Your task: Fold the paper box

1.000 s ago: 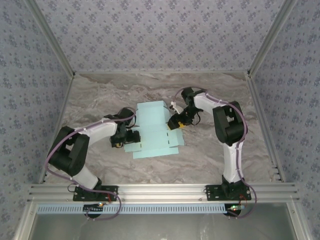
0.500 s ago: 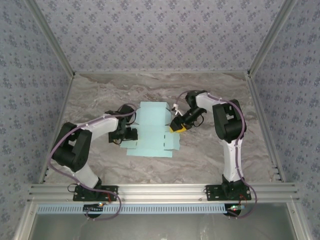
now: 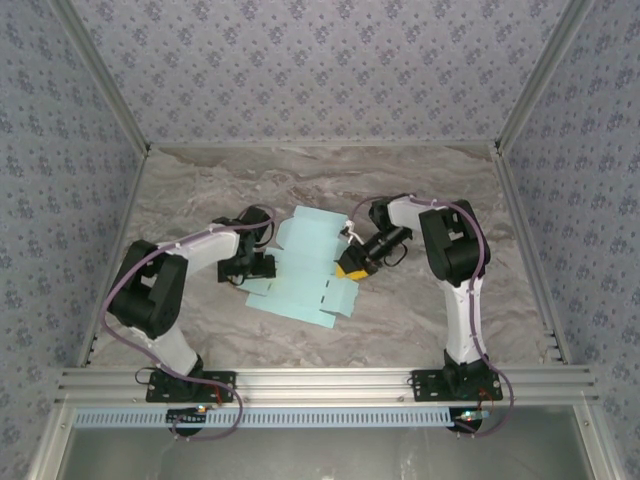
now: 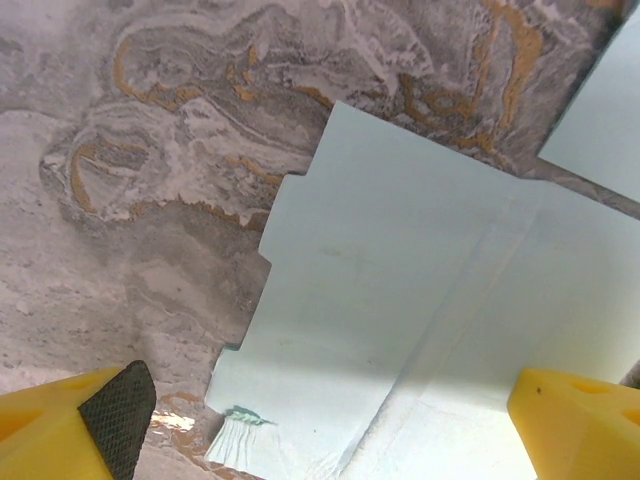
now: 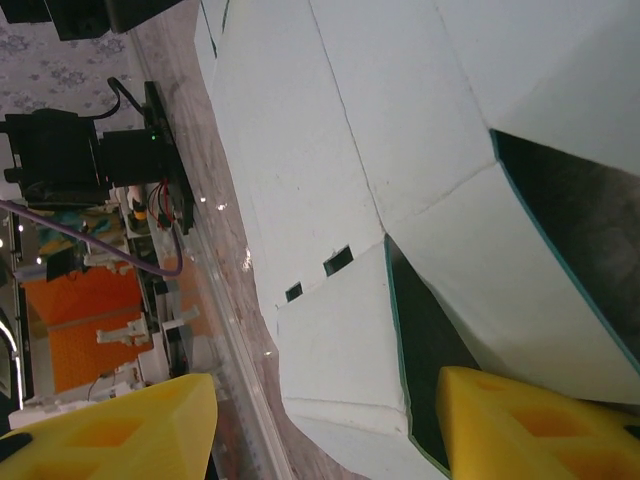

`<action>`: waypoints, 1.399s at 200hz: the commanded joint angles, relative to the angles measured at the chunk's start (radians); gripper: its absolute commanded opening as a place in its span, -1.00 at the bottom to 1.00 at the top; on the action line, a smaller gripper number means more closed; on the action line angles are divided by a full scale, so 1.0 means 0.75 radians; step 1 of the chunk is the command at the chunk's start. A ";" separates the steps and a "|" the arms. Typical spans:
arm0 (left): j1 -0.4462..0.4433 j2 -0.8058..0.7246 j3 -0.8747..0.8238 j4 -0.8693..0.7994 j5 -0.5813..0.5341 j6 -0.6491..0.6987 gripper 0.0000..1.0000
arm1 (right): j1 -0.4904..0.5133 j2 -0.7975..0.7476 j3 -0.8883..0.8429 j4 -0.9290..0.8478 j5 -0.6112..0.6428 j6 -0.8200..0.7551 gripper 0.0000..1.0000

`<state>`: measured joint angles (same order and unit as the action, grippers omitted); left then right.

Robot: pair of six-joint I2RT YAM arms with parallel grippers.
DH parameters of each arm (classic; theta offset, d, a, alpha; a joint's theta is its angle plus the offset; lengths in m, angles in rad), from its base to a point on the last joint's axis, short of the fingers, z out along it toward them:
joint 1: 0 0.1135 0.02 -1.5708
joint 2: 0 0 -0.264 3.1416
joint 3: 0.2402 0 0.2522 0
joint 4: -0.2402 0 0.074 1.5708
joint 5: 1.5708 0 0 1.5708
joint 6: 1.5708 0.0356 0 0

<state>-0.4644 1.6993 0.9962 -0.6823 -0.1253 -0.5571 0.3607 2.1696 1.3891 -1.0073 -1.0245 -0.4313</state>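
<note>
The paper box [image 3: 305, 268] lay as an unfolded die-cut sheet in the middle of the marbled table [image 3: 430, 180], some right-hand flaps lifted. The left gripper [image 3: 258, 266] sat at its left edge, jaws spread wide. The right gripper [image 3: 350, 268] stood at its right edge, fingers apart around a raised flap.

We saw a grey marble-patterned table [image 3: 420, 170] with rust-coloured veins. Walls [image 3: 320, 70] papered in a small blue floral print stood at its far, left and right edges. Slanting aluminium posts [image 3: 100, 75] rose from its two far corners, and aluminium rails [image 3: 330, 380] with a pale slotted strip [image 3: 330, 416] ran along its near edge
</note>
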 commanded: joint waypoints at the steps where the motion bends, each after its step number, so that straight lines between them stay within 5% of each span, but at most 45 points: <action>1: 0.010 0.072 -0.012 -0.043 -0.069 0.005 0.91 | 0.030 -0.009 -0.050 0.036 0.033 0.044 0.23; 129: 0.101 -0.067 0.140 -0.090 0.081 0.025 0.97 | 0.080 -0.037 -0.086 0.058 0.005 0.083 -0.56; 195: 0.122 -0.423 0.128 -0.012 0.221 0.001 0.98 | 0.088 -0.217 -0.174 0.174 -0.029 0.210 -0.89; 230: 0.128 -0.592 0.044 0.101 0.447 -0.034 0.98 | 0.082 -0.406 -0.220 0.288 0.148 0.425 -0.94; 280: 0.132 -0.714 0.031 0.150 0.527 -0.119 0.98 | 0.104 -0.600 -0.101 0.168 0.448 0.539 -0.93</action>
<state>-0.3717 1.2068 1.0348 -0.6228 0.1955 -0.5964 0.4320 1.7897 1.2564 -0.8349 -0.8150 -0.1074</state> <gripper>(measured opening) 0.993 0.064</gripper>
